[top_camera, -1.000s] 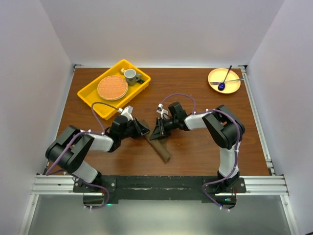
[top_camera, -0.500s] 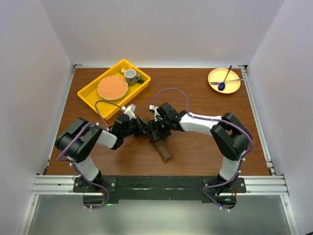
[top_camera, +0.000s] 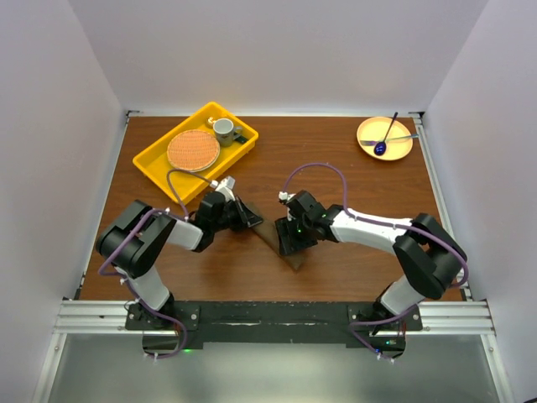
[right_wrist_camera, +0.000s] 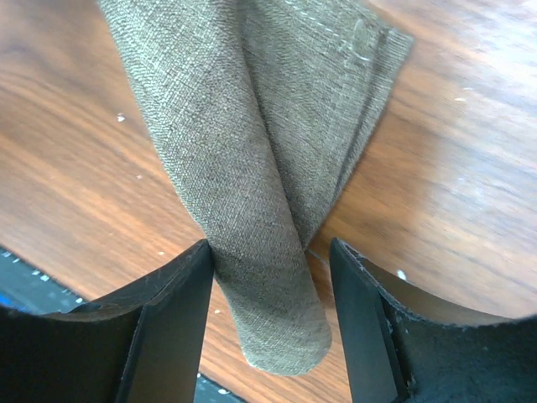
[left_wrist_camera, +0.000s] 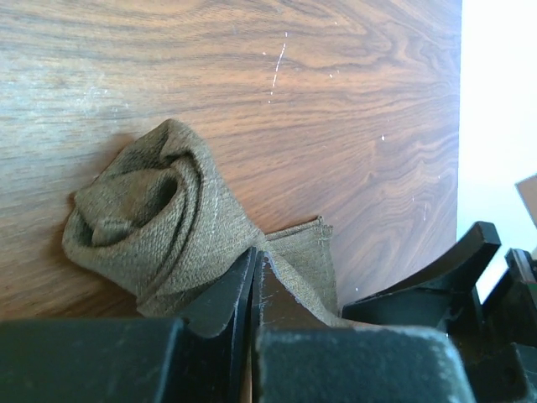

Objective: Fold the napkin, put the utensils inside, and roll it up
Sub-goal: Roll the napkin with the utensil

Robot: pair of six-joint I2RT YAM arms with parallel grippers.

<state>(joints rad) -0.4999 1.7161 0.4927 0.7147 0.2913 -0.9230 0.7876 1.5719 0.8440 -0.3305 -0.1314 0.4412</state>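
Risk: right gripper (right_wrist_camera: 270, 245), jaws apart astride the napkin (right_wrist_camera: 252, 126), restrains nothing; left gripper (left_wrist_camera: 252, 256), closed at its 10 o'clock end, could drag it unrolled.

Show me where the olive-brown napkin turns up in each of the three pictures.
Top external: napkin just below the picture's middle.
Left wrist: napkin left of centre, rolled end facing the camera.
Right wrist: napkin in the centre, running top to bottom.
Shared landmark: the wooden tabletop beneath it.

Reddish-brown wood-grain table (top_camera: 336, 159) filling the middle, plain white walls (top_camera: 277, 50) closing in on three sides, silver aluminium rail (top_camera: 277, 317) along the near edge, grey floor (top_camera: 277, 374) below, soft even light.
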